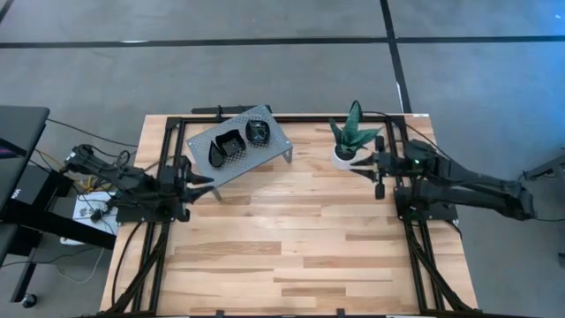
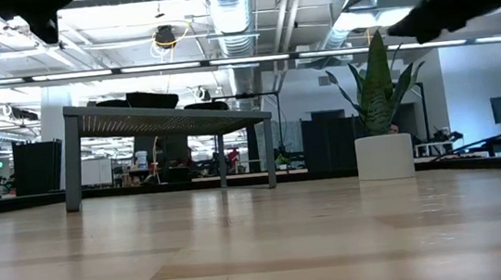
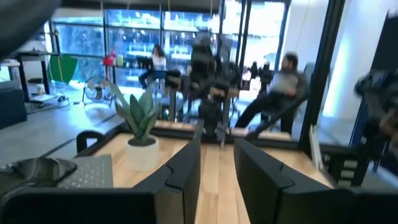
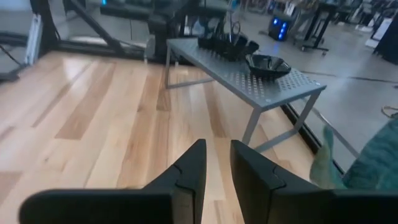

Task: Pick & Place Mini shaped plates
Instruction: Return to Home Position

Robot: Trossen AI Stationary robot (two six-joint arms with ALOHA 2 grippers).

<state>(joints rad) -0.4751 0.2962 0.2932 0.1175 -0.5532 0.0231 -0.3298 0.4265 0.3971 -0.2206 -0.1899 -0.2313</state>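
Several mini shaped plates, glossy black, lie on top of a grey perforated stand (image 1: 238,148). One group (image 1: 227,147) sits near its middle and a rounded one (image 1: 257,132) toward its far end. The right wrist view shows them as a cluster (image 4: 226,46) and a single dish (image 4: 267,65). My left gripper (image 1: 206,183) hovers at the table's left edge, beside the stand's near-left leg. It is open by a narrow gap (image 3: 217,163) and holds nothing. My right gripper (image 1: 365,168) hovers at the right edge near the plant, also narrowly open (image 4: 217,163) and holding nothing.
A green spiky plant in a white pot (image 1: 351,141) stands at the far right, close to my right gripper. The stand rests on thin legs (image 2: 72,163) at the far left-centre. Bare wooden tabletop (image 1: 291,238) spans the middle and near side. People sit in the room beyond.
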